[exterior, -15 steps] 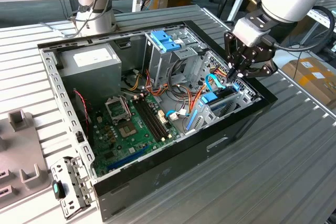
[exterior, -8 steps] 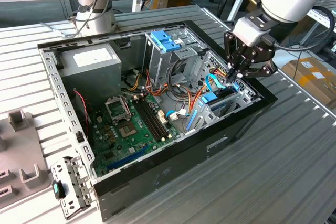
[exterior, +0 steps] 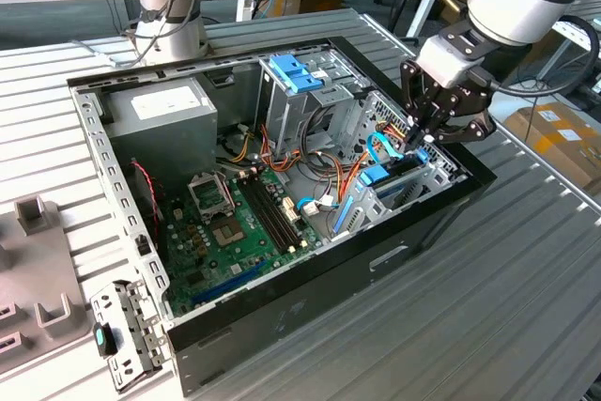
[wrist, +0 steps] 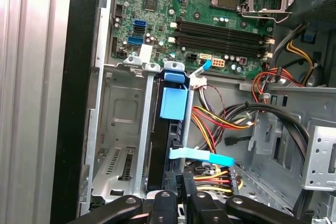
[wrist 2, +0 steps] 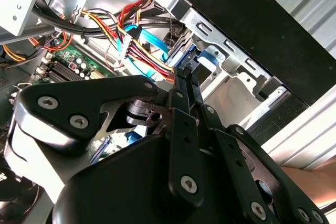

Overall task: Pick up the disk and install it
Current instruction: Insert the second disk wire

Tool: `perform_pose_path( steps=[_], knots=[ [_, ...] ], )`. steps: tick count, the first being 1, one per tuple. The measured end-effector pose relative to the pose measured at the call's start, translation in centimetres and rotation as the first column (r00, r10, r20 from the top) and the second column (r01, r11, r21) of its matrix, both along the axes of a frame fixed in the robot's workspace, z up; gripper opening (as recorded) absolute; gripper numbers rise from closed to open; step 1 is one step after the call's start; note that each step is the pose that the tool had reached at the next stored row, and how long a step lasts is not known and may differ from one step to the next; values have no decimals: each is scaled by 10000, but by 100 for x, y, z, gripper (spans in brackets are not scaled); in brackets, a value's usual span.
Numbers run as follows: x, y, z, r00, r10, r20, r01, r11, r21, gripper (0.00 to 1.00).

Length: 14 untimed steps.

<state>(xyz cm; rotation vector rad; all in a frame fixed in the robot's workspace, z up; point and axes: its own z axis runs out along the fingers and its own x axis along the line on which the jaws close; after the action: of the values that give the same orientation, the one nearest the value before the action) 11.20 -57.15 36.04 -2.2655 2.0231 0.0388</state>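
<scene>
Black gripper (exterior: 420,134) reaches down into the computer case (exterior: 310,298), fingers nearly together, seemingly clamping the disk (wrist: 164,145), which stands on edge in its bay, mostly hidden.

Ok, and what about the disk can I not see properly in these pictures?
- Label face of the disk: the first wrist view shows it edge-on in the drive bay.
- Its near end: in the first wrist view, covered by the gripper.
- How deep it sits: in the exterior view, the gripper and the bay wall hide it.
- Most of the bay: in the second wrist view, blocked by the gripper's black body.
</scene>
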Motion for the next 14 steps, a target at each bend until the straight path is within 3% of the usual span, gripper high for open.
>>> perform_pose_path(
  steps=[14],
  knots=[
    [-10, 0, -62, 10000, -45, 0, 45, 10000, 1, 16]
  ],
)
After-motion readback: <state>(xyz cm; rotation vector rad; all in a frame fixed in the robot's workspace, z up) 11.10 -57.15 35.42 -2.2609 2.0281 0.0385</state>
